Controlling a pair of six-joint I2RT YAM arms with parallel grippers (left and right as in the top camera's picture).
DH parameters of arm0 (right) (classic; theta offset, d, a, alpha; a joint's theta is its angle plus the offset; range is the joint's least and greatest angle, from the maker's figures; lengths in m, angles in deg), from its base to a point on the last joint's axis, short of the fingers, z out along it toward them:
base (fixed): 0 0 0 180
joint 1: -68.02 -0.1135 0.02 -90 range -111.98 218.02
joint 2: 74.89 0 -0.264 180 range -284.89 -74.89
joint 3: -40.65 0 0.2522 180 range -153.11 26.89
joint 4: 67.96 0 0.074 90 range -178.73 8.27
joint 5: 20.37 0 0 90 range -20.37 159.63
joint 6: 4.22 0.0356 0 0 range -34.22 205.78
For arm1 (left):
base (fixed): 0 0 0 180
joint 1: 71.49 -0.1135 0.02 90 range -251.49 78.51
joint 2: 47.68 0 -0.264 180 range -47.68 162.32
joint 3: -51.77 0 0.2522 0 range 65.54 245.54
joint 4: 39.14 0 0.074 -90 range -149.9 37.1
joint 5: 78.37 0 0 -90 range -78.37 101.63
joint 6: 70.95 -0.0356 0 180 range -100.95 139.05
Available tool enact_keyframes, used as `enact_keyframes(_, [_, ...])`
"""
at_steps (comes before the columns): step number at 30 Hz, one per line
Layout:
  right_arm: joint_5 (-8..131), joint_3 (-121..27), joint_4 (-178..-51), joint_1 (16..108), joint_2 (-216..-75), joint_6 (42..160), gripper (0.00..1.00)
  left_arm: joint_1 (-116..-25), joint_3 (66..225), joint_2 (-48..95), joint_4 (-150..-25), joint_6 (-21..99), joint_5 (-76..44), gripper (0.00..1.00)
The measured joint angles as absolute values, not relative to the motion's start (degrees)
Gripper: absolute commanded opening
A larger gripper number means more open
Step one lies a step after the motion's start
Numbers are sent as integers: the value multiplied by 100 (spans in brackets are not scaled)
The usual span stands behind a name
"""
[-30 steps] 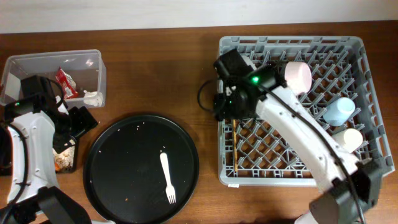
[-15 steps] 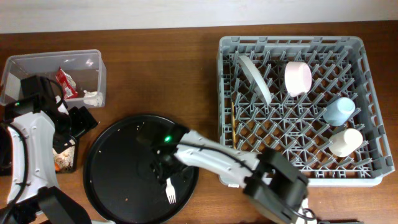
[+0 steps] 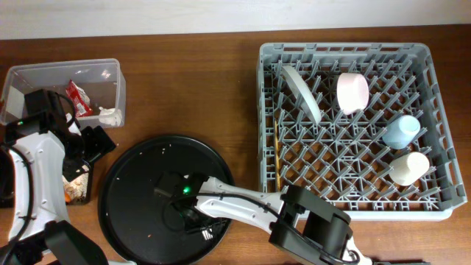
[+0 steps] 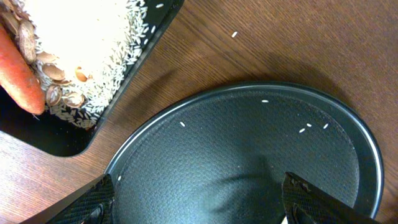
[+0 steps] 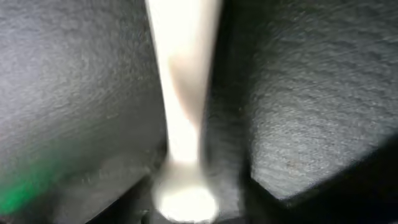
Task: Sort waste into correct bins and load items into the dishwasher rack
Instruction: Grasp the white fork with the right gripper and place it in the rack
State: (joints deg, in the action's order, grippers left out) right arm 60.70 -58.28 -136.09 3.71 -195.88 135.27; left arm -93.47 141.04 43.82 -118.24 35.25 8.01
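Quick tally from my seat. The dishwasher rack (image 3: 346,48) is well stocked. The plate (image 3: 300,92) stands on edge between the pegs at the back left, with the bowl (image 3: 353,92) on its side just beside it. The light-blue cup (image 3: 401,131) and the white cup (image 3: 409,168) sit down the right side. I can't pick out the chopstick for certain among the lattice from overhead, so I won't count it either way.

The waste looks sorted. The red wrapper (image 3: 77,97) and the tissue (image 3: 110,115) lie in the clear tub (image 3: 110,73) at the far left. My left wrist view shows the rice (image 4: 93,37), the beige chunks (image 4: 53,71) and the carrot (image 4: 18,78) in the shallow black tray (image 4: 134,62). A few stray grains dot the round black tray (image 4: 249,155), and one lies on the bench (image 3: 191,81).

That leaves the fork (image 5: 183,74). My right claw (image 3: 197,221) is down near the middle of the round tray. Its wrist view has the white handle running straight between the jaws, lying on the tray surface. The picture is smeared, but the jaws are still closing and have not pinched the handle yet. My left claw (image 4: 199,205) hangs released over the round tray's left edge, fingers spread wide with nothing between them.

By my reckoning the fork is the last clear job. It needs a firm hold and a carry across to the rack.
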Motion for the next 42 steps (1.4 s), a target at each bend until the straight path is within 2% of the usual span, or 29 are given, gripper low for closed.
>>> enact_keyframes(3, [6173,-5806,-13658,368,-19579,13554,25,-9347,14104,4382,-11826,3525,801,85])
enact_keyframes(9, [6297,-5834,-13839,406,-19546,13529,23,-9347,14104,4382,-11826,3525,801,85])
enact_keyframes(13, [6697,-5872,-14285,1077,-19077,13234,23,-9347,14104,4382,-11826,3525,801,86])
enact_keyframes(16, [6883,-5972,-14508,1896,-18172,12834,23,-9347,14104,4382,-11824,3527,803,86])
enact_keyframes(19, [6942,-6007,-14790,2325,-17516,12349,24,-9347,14104,4382,-11824,3525,801,86])
enact_keyframes(23, [6953,-6016,-15227,2915,-17247,11787,24,-9347,14104,4382,-11824,3525,801,86])
enact_keyframes(35, [7021,-4503,-14103,3542,-17265,11582,24,-9347,14104,4382,-11826,3525,801,85])
enact_keyframes(37, [7008,-4466,-14040,3542,-17267,11573,39,-9347,14104,4382,-11826,3525,801,85])
enact_keyframes(42, [7027,-4466,-14025,3542,-17254,11728,45,-9347,14104,4382,-11826,3525,801,85])
